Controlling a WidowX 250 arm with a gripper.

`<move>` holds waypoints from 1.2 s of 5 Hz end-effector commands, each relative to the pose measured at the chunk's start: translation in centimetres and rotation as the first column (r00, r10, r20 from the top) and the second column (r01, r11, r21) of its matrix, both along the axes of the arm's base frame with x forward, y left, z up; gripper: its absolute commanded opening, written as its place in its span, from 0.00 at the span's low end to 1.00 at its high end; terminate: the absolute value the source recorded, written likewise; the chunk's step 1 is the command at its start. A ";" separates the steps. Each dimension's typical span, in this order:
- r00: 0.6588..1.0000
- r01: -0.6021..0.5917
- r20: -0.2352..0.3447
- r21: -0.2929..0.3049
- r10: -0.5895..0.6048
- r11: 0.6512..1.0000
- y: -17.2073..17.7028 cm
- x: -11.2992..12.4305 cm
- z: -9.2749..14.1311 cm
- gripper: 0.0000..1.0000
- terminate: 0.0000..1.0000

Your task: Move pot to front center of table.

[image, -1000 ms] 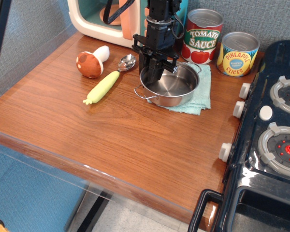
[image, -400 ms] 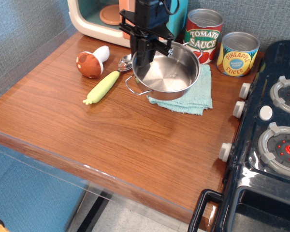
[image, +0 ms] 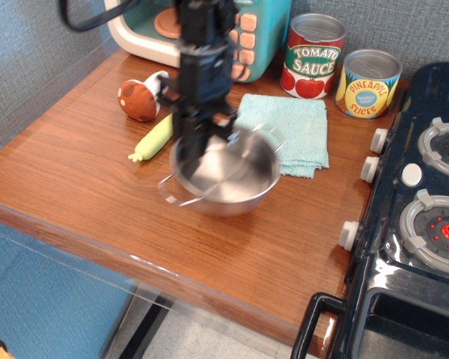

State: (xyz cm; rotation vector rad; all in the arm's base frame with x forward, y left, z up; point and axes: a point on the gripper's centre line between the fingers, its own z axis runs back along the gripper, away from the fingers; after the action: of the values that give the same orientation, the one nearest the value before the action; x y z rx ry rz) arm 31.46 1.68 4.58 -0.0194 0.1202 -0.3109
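The shiny steel pot (image: pixel 228 178) is blurred by motion and hangs just above the brown wood-grain table (image: pixel 90 161), near its middle and toward the front edge. My black gripper (image: pixel 197 143) comes down from above and is shut on the pot's left rim. One wire loop handle (image: pixel 170 196) points front left. The pot is off the teal cloth (image: pixel 288 131), which lies bare behind it.
A toy mushroom (image: pixel 138 98) and a yellow-green spoon handle (image: pixel 151 137) lie to the left. A tomato sauce can (image: pixel 314 56) and a pineapple can (image: pixel 367 83) stand at the back. A black toy stove (image: pixel 415 209) fills the right side. A toy appliance (image: pixel 243 37) stands at the back.
The gripper has lifted the pot off the teal cloth and carried it forward and left toward the table's front edge. The cloth is now uncovered.
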 end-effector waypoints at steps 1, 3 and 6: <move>0.999 0.046 -0.021 0.024 -0.045 0.999 -0.4 -2.3 -0.7 0.00 0.00; 0.998 0.043 0.043 0.033 -0.044 0.999 -0.6 -3.1 -0.9 1.00 0.00; 0.975 0.008 0.221 -0.005 -0.006 1.000 0.1 -4.2 3.6 1.00 0.00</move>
State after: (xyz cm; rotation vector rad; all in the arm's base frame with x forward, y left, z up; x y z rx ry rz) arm 27.49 1.66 6.30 -0.0015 -0.0494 -0.3149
